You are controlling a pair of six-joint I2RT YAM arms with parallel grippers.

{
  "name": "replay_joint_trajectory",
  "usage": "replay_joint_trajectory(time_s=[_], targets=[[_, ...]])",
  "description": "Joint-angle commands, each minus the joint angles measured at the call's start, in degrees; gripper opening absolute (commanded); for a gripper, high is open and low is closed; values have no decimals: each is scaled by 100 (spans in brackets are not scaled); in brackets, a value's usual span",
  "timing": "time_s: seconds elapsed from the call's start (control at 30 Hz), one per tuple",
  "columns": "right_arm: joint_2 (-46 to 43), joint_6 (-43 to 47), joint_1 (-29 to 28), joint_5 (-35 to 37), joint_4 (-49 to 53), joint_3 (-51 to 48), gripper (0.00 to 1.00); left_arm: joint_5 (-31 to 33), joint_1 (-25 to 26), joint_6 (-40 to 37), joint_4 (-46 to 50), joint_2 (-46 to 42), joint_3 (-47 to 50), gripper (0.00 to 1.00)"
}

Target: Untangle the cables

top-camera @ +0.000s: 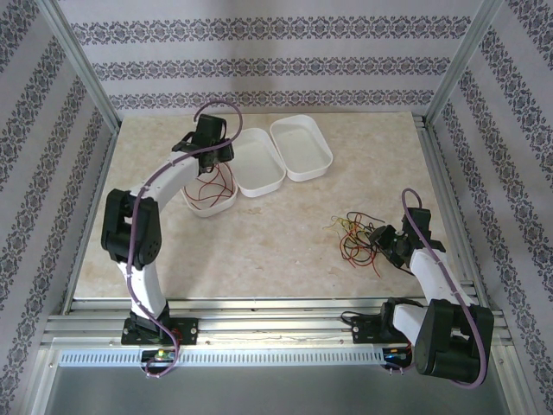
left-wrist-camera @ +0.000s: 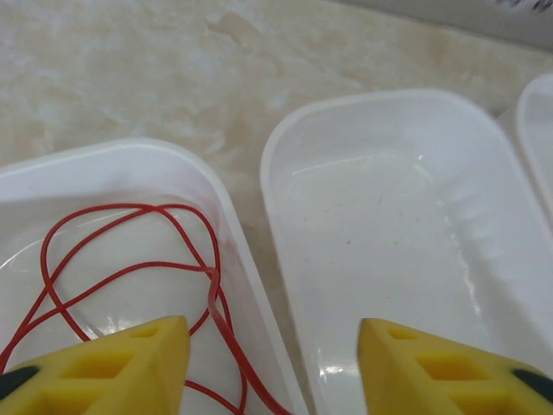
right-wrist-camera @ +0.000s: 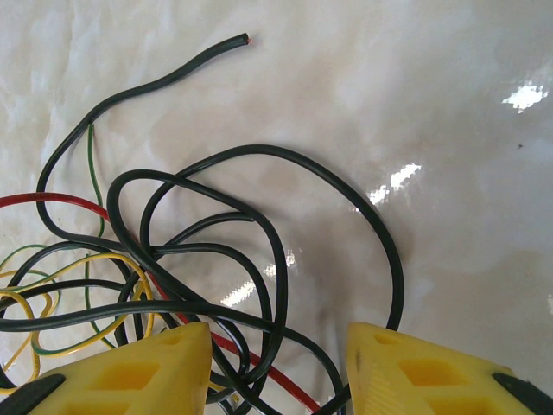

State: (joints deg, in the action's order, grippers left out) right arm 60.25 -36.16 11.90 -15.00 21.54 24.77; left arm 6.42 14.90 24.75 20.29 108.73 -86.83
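Table: a pale marble-look top (top-camera: 276, 251) with striped patterned walls around it.
Trays: three white plastic trays in a row at about 11 to 12 o'clock from the table's middle: the left tray (left-wrist-camera: 242, 259), the middle tray (left-wrist-camera: 406, 233) just beside it, and the right tray (top-camera: 301, 147).
Sorted cable: one red wire (left-wrist-camera: 212, 298) lies in loose loops inside the left tray.
Tangle: the remaining cables (top-camera: 356, 235) sit in a heap on the bare table at about 4 o'clock, well apart from the trays.
Tangle close up: a black cable (right-wrist-camera: 259, 149) makes wide loops over a red strand (right-wrist-camera: 52, 200), a yellow strand (right-wrist-camera: 86, 258) and a thin green strand (right-wrist-camera: 92, 173); one black end points free toward 12 o'clock.
Left gripper (left-wrist-camera: 272, 372): hangs over the rims where the left and middle trays meet, yellow fingers spread, nothing between them.
Right gripper (right-wrist-camera: 278, 372): low over the heap's near edge, jaws apart; black and red strands run through the gap, not pinched.
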Motion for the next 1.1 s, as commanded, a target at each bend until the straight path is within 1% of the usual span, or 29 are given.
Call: replay_joint_trajectory(time_s=[0.0, 0.13, 0.23, 0.27, 0.47, 0.63, 0.8, 0.83, 0.87, 0.97, 1.07], targets=[[-60, 43, 62, 25, 24, -33, 46, -17, 8, -214, 315, 235, -238, 45], [-22, 54, 73, 37, 26, -35, 46, 157, 8, -258, 417, 401, -296, 27], [-22, 58, 82, 34, 18, -56, 46, 343, 10, -254, 449, 395, -193, 19], [-33, 60, 78, 31, 26, -58, 46, 400, 7, -258, 434, 359, -139, 19], [-49, 59, 102, 36, 21, -69, 47, 721, 2, -331, 381, 205, 139, 9], [-38, 73, 118, 37, 17, -69, 47, 440, 4, -267, 213, 331, 246, 6], [-101, 75, 141, 24, 38, -111, 47, 363, 4, -75, 291, 413, 358, 6], [-117, 66, 146, 24, 21, -126, 47, 341, 3, -31, 275, 389, 408, 6], [-132, 67, 152, 21, 26, -134, 47, 303, 1, 3, 246, 353, 474, 9], [-143, 82, 158, -9, 26, -130, 47, 112, 16, 70, 149, 182, 642, 32], [-162, 94, 172, -69, 50, -104, 47, 127, 49, 81, 200, -32, 697, 49]])
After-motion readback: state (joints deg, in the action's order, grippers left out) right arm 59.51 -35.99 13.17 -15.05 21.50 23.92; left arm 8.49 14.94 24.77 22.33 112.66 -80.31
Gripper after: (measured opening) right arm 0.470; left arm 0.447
